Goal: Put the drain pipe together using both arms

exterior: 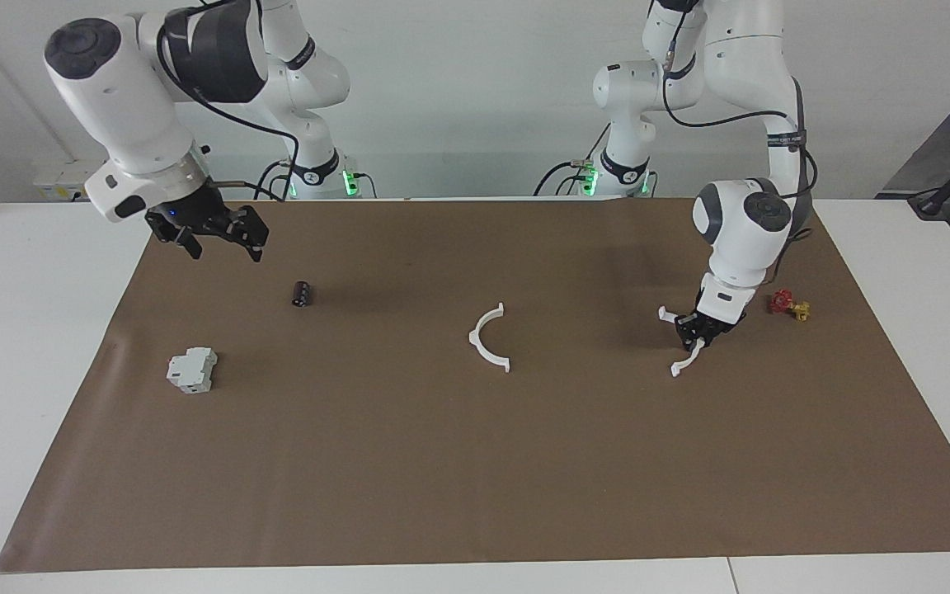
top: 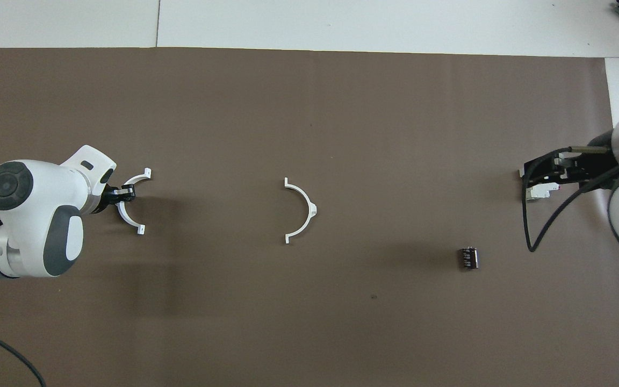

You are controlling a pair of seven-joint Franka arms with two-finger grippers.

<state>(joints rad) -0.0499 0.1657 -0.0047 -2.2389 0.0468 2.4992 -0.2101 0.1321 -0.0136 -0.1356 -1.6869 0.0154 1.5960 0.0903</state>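
1. left gripper, black two-finger type, is down at the brown paper mat toward the left arm's end of the table, fingers closing on the middle of one thin white plastic half-ring arc w/ small end tabs; same gripper and arc show in the overhead view.
2. whether that arc rests on the mat or hangs just above it can't be told.
3. second thin white plastic half-ring arc lies flat and alone near the mat's centre, well apart from the first one; overhead view shows the two arcs' open sides facing each other.
4. right gripper hangs in the air over the mat at the right arm's end, fingers spread wide, nothing btwn them; overhead view confirms it.
5. small black cylinder lies on the mat near the right gripper; also seen from overhead.
6. grey-white boxy block sits farther from the robots than the cylinder.
7. small red-and-yellow part lies just beside the left arm's wrist.
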